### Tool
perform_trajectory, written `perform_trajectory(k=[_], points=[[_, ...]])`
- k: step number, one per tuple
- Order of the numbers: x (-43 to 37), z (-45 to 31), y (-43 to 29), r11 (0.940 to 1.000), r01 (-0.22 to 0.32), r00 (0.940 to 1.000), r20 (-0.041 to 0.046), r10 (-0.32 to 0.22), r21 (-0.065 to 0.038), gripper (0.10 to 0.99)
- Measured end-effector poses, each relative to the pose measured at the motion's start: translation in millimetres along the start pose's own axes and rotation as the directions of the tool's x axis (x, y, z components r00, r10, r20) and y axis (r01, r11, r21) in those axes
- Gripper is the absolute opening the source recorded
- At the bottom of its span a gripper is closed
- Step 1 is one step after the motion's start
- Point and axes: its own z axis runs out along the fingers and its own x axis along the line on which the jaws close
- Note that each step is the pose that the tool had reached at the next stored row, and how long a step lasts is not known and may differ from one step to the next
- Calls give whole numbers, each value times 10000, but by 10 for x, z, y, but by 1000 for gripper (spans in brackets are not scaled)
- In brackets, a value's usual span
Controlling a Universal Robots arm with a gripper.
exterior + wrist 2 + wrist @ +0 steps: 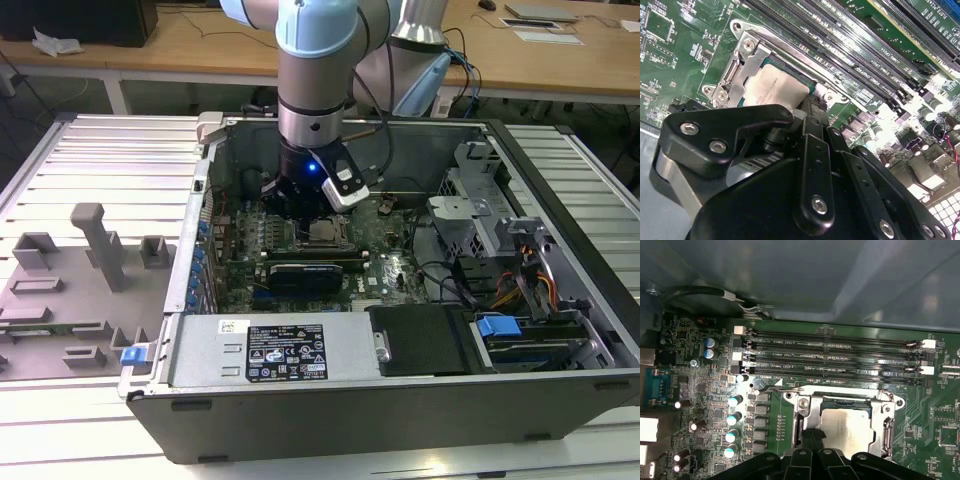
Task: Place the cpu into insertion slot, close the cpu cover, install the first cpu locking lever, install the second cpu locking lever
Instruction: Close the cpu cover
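The cpu (849, 426) lies flat in the insertion slot (844, 403), its pale metal top showing in both wrist views (774, 86). The silver cpu cover (809, 412) lies down around it, framing the chip (739, 64). A thin wire locking lever (774, 389) runs beside the socket, toward the memory slots. My gripper (812, 436) stands at the socket's edge with its black fingers together, the tips right at the rim of the chip (809, 107). From the exterior view, the gripper (303, 203) hangs inside the computer case just above the socket (325, 233).
Long black memory slots (835, 352) run alongside the socket. Capacitors (732, 417) stand in a row on its other side. A black graphics card (305, 272), the power supply (290, 350) and drive cages with cables (500, 250) crowd the case. A grey fixture tray (80, 290) sits at the exterior view's left.
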Motion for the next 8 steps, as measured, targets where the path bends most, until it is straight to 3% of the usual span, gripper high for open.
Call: perform_trajectory(k=[4, 6, 8], points=[[0, -91, 3, 10000, 4, 10000, 1, -4, 7, 106], [-1, -96, 3, 10000, 4, 10000, 15, -4, 5, 106], [0, -97, 3, 10000, 9, 9998, 181, -9, 19, 106]])
